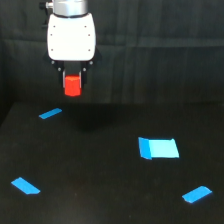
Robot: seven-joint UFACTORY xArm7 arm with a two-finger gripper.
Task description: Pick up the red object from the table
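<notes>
The red object (72, 85) is a small red-orange stubby block held under the white gripper body, well above the black table (100, 165). My gripper (72, 82) hangs at the upper left of the exterior view and is shut on the red object, which is clear of the surface. The fingers are dark and mostly hidden against the dark backdrop.
Several bright blue tape pieces lie on the table: a thin strip (50, 113) at the left, a large rectangle (158, 148) right of centre, one (25, 185) at the front left, one (197, 193) at the front right. A black ribbed backdrop (160, 50) stands behind.
</notes>
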